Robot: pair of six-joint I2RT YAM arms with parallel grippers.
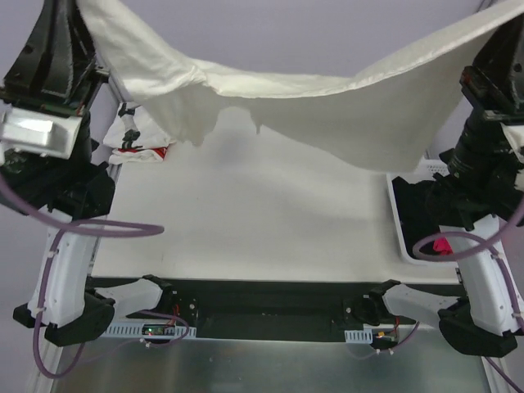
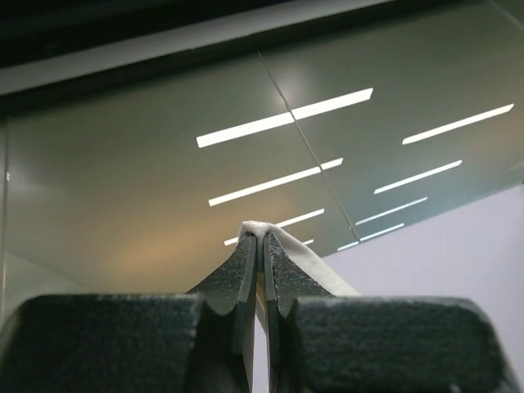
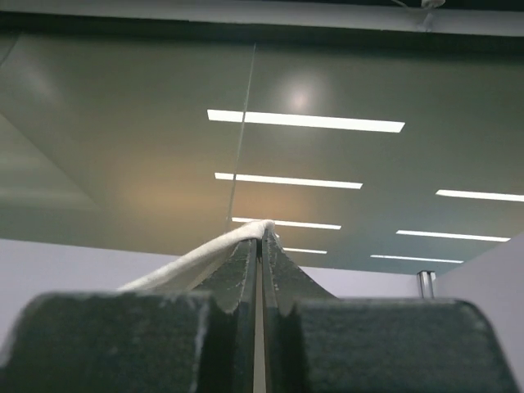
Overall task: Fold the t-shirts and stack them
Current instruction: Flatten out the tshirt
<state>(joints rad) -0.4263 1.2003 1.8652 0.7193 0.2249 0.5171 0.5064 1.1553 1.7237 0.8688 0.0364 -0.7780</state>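
Both arms are up high with the cream shirt [image 1: 327, 106] strung between them like a hammock. It's off the counter [image 1: 262, 221] completely and sags in the middle, with a bunched lump hanging down on the left side. The left tool [image 2: 262, 237] is pressed together on a thin edge of the cloth, and the right tool [image 3: 262, 233] is the same, with a fold of fabric pinched right at the tips. Both wrist views point at the ceiling, so they show nothing below the grip.

My take is that this is the spread-it-out step before folding. To do it well, I'd pull the two tools a bit further apart so the top edge goes taut. Then lower both at the same rate and drag toward the near edge, so the hem lands first and the shirt lies flat. That lump on the left worries me. If it goes down first it'll end up wadded underneath, so a small shake or some extra tension on that side might help. Both pinches look pretty shallow too, so no jerky moves.

The star shirt [image 1: 139, 139] sits crumpled at the far left of the counter, partly under the hanging cloth. I'd watch out not to drape the cream shirt over it.

The basket [image 1: 399, 225] is on the right, mostly hidden behind the right arm. There's a pink thing [image 1: 442, 244] showing there, but I can't tell whether it's inside or what else is in there.
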